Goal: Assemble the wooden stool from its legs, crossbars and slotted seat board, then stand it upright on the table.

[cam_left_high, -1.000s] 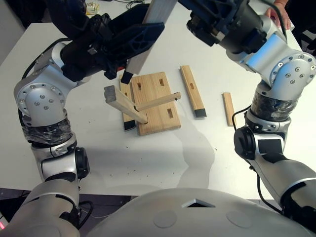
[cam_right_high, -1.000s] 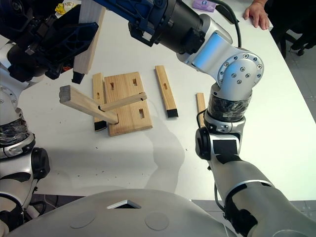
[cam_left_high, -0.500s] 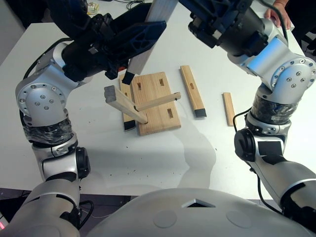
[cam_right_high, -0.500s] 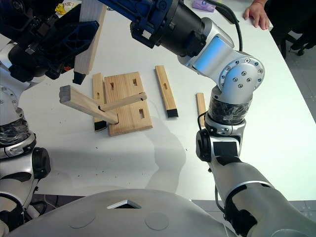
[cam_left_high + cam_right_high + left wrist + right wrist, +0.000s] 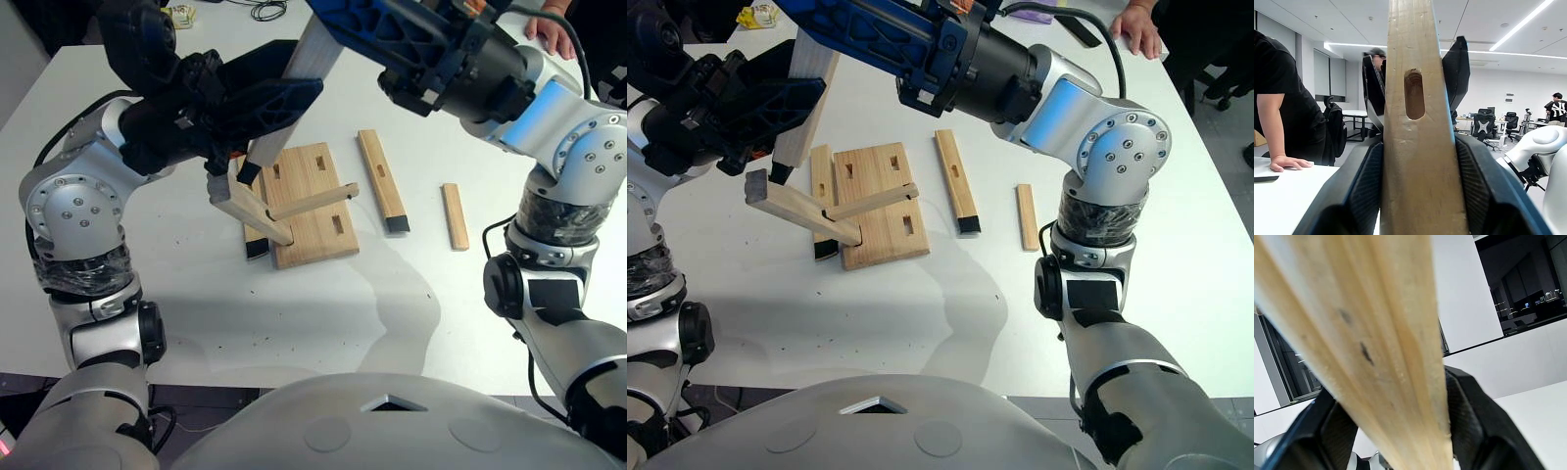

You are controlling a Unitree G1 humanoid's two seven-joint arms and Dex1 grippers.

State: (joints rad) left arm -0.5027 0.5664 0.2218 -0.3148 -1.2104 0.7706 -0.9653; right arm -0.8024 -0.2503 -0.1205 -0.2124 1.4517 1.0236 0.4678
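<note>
While clamping the leg [image 5: 315,49] in left claw [image 5: 279,98] and right claw [image 5: 333,20], align its slot with the crossbar [image 5: 313,201] at four o'clock.

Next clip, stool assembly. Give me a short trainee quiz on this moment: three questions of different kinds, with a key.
1. True or false: the seat board lies flat on the table.
2. Which holds the raised leg: A, the left gripper alone; B, the right gripper alone; C, both?
3. Fill in: on the robot's right of the seat board lie ___ loose pieces.
Key: 1 true. 2 C. 3 two, a loose leg and a short crossbar.
</note>
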